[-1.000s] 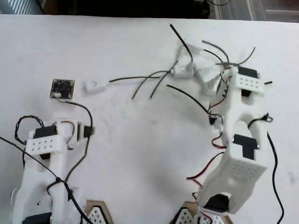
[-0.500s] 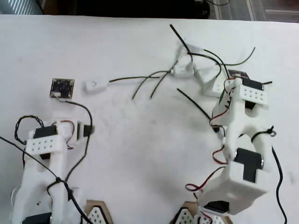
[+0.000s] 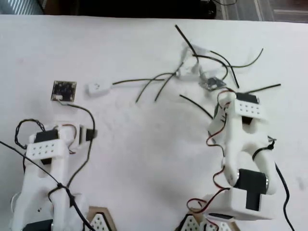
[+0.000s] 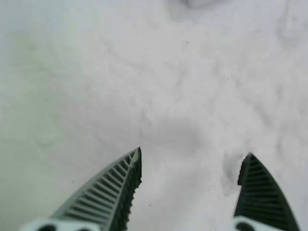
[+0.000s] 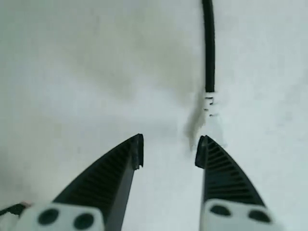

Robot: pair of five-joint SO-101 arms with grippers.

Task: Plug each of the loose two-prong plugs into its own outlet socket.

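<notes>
White, tiny and probably feather-light, the plug (image 5: 208,107) is lying on the bench (image 5: 72,72) just ahead of your right tool (image 5: 171,144), which is hanging partly open and empty; you are best pinching its body, not the springy black lead (image 5: 208,48).

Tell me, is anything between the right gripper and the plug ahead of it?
Nothing visible. The right gripper is open over the table, and the plug on its black cable lies just beyond one fingertip.

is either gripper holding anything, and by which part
Nothing is held. Left gripper and right gripper both open; a plug lies just beyond the right one's tips.
</notes>
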